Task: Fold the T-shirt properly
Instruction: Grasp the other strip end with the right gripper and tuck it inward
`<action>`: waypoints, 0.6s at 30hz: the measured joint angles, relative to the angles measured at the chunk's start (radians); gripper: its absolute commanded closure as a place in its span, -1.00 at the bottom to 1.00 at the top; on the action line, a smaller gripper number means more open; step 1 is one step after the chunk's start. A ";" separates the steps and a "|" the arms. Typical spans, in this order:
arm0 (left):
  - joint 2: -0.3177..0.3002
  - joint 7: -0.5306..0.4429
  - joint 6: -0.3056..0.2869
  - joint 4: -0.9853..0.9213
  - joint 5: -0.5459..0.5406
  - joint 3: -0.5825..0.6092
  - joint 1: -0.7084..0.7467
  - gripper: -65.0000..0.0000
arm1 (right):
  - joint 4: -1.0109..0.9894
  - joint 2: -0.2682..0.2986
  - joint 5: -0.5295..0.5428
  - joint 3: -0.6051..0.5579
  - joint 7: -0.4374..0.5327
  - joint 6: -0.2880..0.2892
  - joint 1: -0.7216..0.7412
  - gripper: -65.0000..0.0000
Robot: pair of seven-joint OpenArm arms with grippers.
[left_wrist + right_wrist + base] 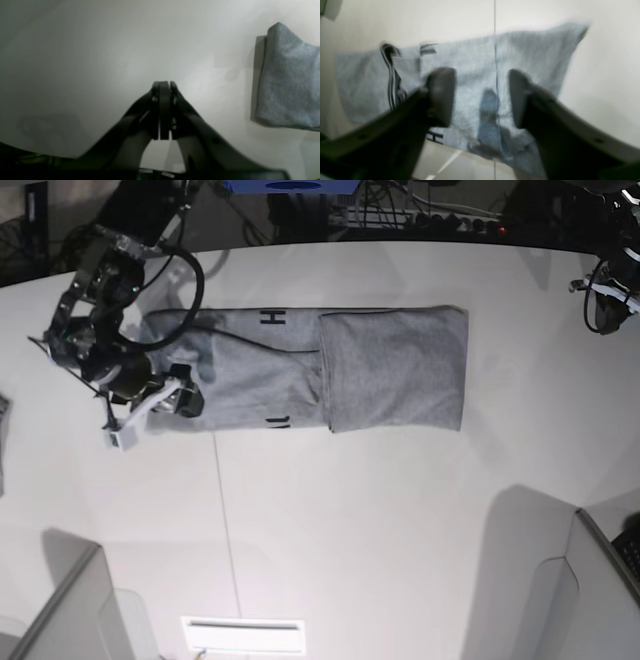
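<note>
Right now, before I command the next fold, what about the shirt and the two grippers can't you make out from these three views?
- Heather-grey cotton T-shirt: black lettering mostly tucked under folds in the base view; unreadable.
- Its collar end: covered by the right arm in the base view, blurred in the right wrist view.
- Right gripper: open above the cloth; contact unclear through motion blur.
- Left gripper: shut; in the base view the frame edge cuts off most of its arm.
- Left wrist view: frame edge shows only one shirt end.

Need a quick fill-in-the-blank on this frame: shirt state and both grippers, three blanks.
1. The right gripper hovers over the T-shirt with its fingers ____.
2. The left gripper is ____, over bare table.
3. The T-shirt's folded-over part shows plain grey; the lettering on the rest is ____.

Missing words: open; shut; black
</note>
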 measured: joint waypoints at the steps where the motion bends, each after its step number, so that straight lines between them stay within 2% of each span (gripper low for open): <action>1: 0.000 0.000 0.000 0.000 0.000 -0.002 0.000 1.00 | -0.028 0.000 -0.003 0.000 0.000 -0.003 0.007 -0.15; 3: -0.016 0.002 0.000 0.000 0.000 0.000 0.007 1.00 | -0.055 0.002 -0.001 0.003 -0.003 -0.023 0.010 -0.13; 6: -0.063 -0.003 0.000 -0.002 0.001 -0.003 0.009 1.00 | -0.072 0.002 0.017 0.049 0.012 -0.108 0.015 -0.14; 10: -0.061 0.005 0.000 -0.021 0.109 0.019 -0.018 1.00 | -0.112 0.021 -0.013 0.144 0.031 -0.120 0.036 -0.14; 15: -0.064 0.000 -0.003 -0.021 0.230 0.075 -0.052 1.00 | -0.112 0.119 0.003 0.155 0.036 -0.119 0.045 -0.14; 18: -0.058 0.002 -0.003 -0.020 0.232 0.098 -0.047 1.00 | -0.134 0.163 0.011 0.155 0.048 -0.119 0.025 -0.14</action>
